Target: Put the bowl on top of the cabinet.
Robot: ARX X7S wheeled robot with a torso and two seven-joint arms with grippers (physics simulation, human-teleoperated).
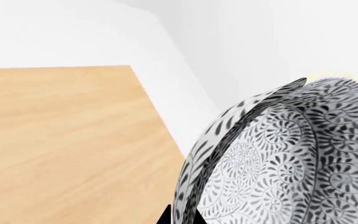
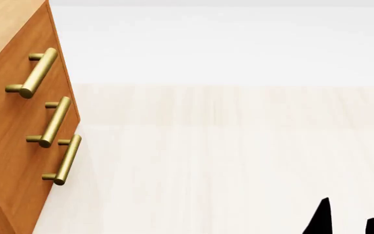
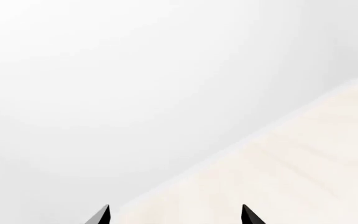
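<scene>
The bowl, white with a dense grey-black leaf pattern, fills one side of the left wrist view, tilted on edge. My left gripper is shut on the bowl's wall, one black fingertip on each side of it. Beside the bowl lies the cabinet's light wood top. In the head view the orange-brown cabinet stands at the left edge with three brass bar handles; the bowl and left gripper are out of that view. My right gripper is open and empty, its tips low at the right of the head view.
A pale floor stretches to the right of the cabinet, meeting a white wall behind. White walls rise beyond the cabinet top's far edge.
</scene>
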